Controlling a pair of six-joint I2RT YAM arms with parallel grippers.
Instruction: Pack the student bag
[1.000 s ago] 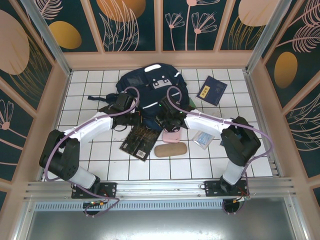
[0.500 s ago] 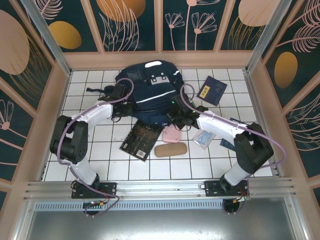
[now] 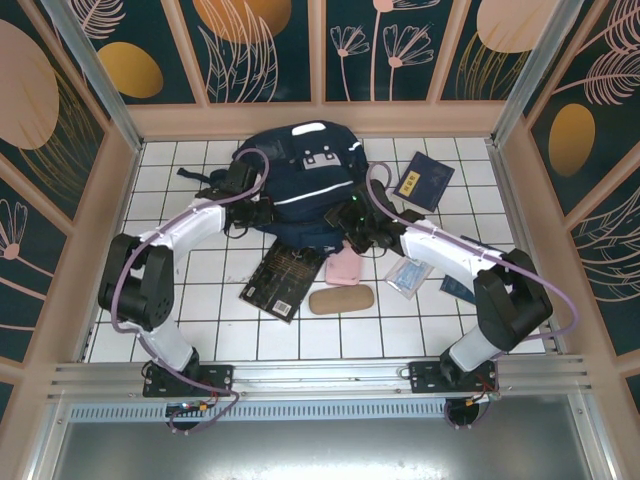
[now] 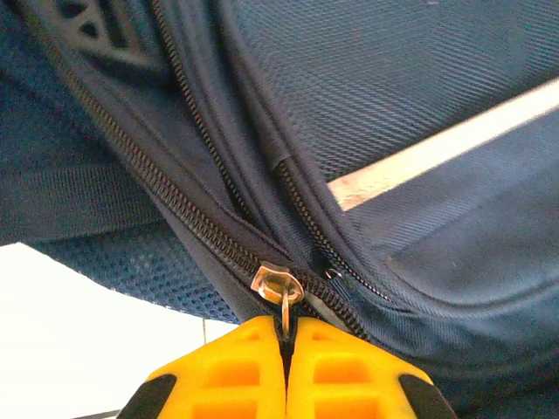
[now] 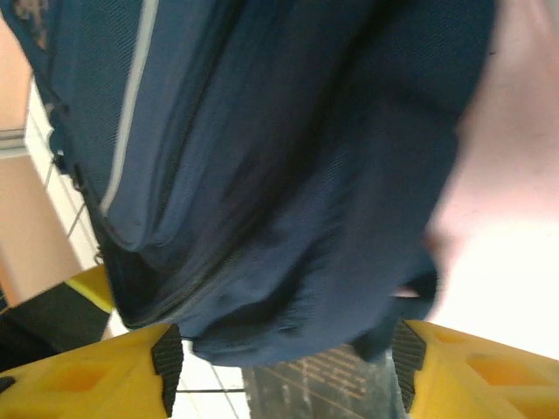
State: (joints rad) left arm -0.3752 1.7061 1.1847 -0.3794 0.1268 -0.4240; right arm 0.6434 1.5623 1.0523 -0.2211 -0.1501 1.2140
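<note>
Pinching the zipper pull (image 4: 278, 285) of the bag (image 3: 305, 175), the left gripper (image 4: 285, 339) is pressing its yellow fingers fully together on the small metal ring.

The zipper is running diagonally across navy fabric away from that grip, beside a white stripe. The right gripper (image 5: 284, 353) is standing wide open, its two fingers far apart with the blurred lower edge of the bag lying between them; whether they are touching the cloth cannot be told. From above, the left gripper (image 3: 250, 203) is sitting at the bag's left side and the right gripper (image 3: 356, 226) at its near right corner. The bag is lying at the far middle of the white tiled table (image 3: 200, 330). Near it are lying a black book (image 3: 280, 281), a pink case (image 3: 345, 268), a tan case (image 3: 340, 300), a clear packet (image 3: 407, 277) and a navy booklet (image 3: 423, 185).
</note>
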